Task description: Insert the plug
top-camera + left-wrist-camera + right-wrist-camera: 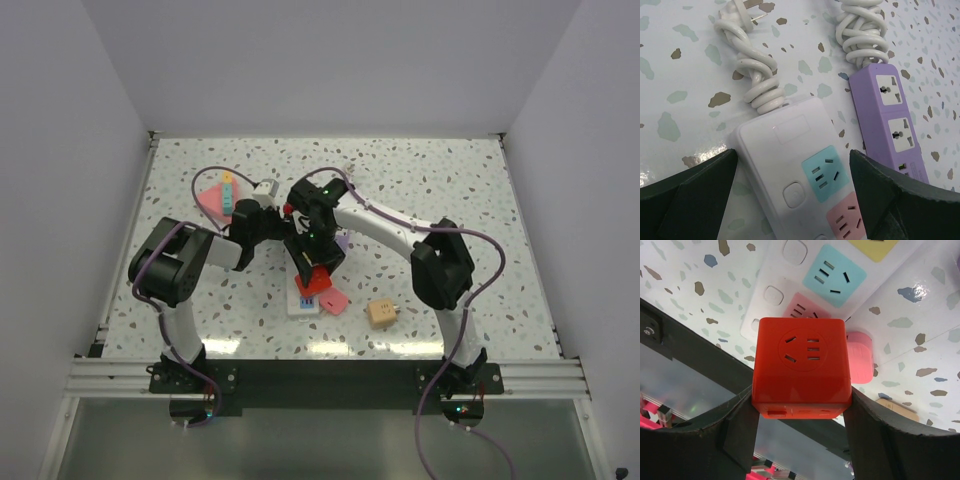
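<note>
My right gripper (pixel 800 402) is shut on a red cube adapter plug (pixel 800 360), one finger on each side. It holds the cube just above a white power strip (pixel 790 270), over its pink socket. In the top view the cube (pixel 313 281) hangs over the strip, behind its near end (pixel 303 304). My left gripper (pixel 792 197) is open, its fingers on either side of the white strip (pixel 785 145) by the cyan socket (pixel 824 172). I cannot tell whether they touch it.
A purple power strip (pixel 890 115) with a coiled white cord lies right of the white strip. A pink adapter (pixel 334 299) and a tan adapter (pixel 381 314) lie near the front. A pink object (pixel 210 200) lies at the back left.
</note>
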Tool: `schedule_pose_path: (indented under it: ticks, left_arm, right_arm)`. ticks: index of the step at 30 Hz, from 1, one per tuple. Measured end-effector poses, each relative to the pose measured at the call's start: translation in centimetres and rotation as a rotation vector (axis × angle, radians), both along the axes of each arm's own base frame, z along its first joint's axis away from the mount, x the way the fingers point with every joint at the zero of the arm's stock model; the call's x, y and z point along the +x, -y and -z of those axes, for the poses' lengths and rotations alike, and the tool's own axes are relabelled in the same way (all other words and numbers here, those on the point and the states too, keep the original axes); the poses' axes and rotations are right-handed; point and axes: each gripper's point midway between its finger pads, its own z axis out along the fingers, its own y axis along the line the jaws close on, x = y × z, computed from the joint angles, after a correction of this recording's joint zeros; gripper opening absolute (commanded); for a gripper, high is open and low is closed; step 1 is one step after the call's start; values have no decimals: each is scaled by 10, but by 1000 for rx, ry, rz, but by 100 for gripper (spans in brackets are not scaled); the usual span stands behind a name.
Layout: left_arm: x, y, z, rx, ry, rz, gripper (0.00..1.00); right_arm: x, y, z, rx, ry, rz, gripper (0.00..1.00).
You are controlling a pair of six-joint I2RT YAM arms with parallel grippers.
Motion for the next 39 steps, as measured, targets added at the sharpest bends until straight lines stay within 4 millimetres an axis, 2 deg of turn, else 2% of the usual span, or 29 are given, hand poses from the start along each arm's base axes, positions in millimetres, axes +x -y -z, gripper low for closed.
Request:
schedule_pose_path:
  ticks: [17, 39]
  left_arm:
    - [-2, -2, 0, -3, -3, 1, 100]
    - [-3, -3, 0, -10, -5, 11, 100]
  right_arm:
    - [3, -2, 1, -34, -12, -5, 0]
    - [8, 7, 1, -113, 23, 4, 0]
